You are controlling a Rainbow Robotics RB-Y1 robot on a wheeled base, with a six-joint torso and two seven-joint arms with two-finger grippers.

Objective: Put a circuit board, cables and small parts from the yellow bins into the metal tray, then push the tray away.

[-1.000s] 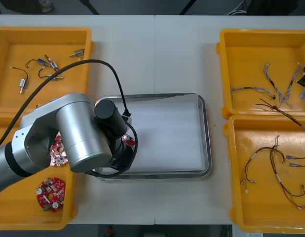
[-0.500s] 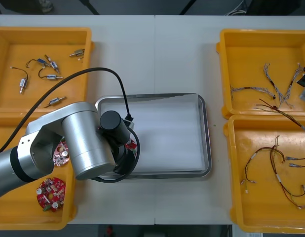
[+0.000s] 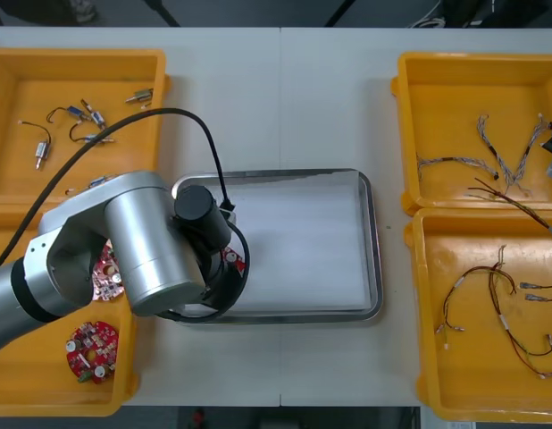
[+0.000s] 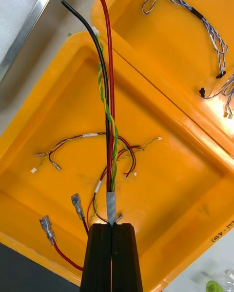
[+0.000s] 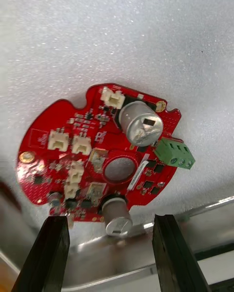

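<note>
Peering under the left arm [image 3: 142, 241], wrist views show the left gripper [image 5: 109, 219] spread over the circuit board [image 5: 92, 150] in the metal tray's [image 5: 122, 255] near left corner, and the right gripper [image 4: 113, 228] pinching a cable [image 4: 111, 126].

Light table [image 3: 330, 107] noted; surface divided by seam [image 3: 280, 89] running near to far edge. Dark floor [image 3: 258, 11] observed beyond far edge.

We see the left arm [image 3: 124, 241] at lower left, wrist bent down, left gripper [image 5: 109, 222] fingers apart. Right gripper [image 4: 112, 233] pinches a cable [image 4: 110, 126].
</note>
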